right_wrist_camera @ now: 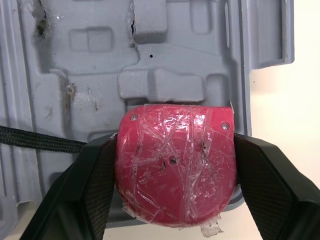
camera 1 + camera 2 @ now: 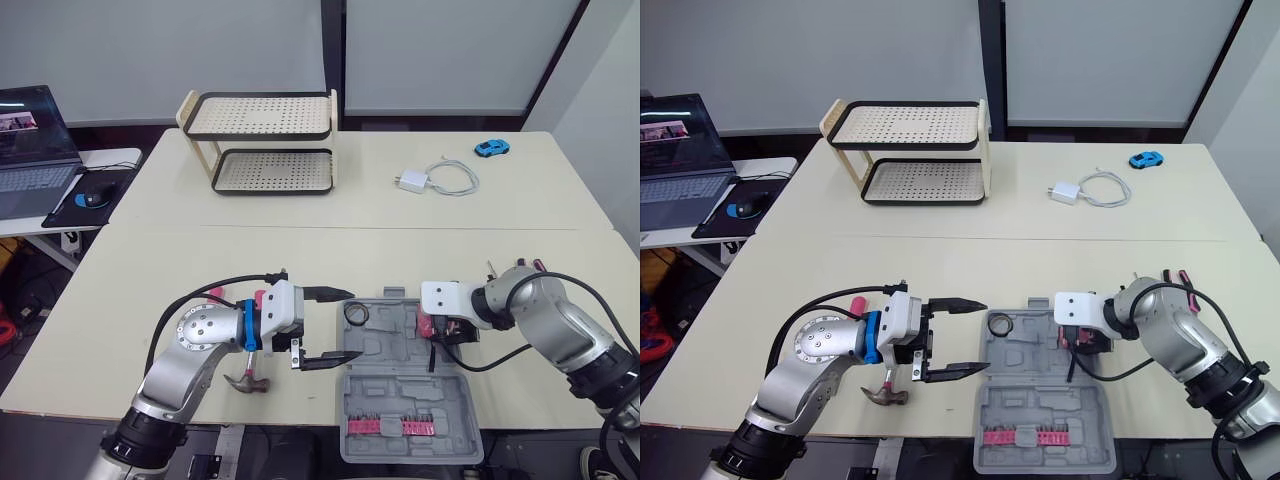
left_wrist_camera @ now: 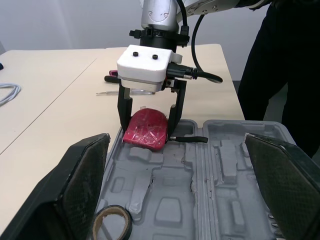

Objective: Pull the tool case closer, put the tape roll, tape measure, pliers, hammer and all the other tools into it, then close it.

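Tool case (image 2: 385, 358): open at tabletop's (image 2: 300, 250) near edge, tape roll (image 2: 356, 314) inside.
Right gripper (image 3: 148, 131): clamped on red tape measure (image 1: 175, 165) over the case.
Left gripper (image 2: 350, 324): jaws apart, beside the case.

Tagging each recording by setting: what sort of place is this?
Probably an office or lab workroom: pale tables pushed together, an open laptop and mouse on a side desk, a white charger lying out.
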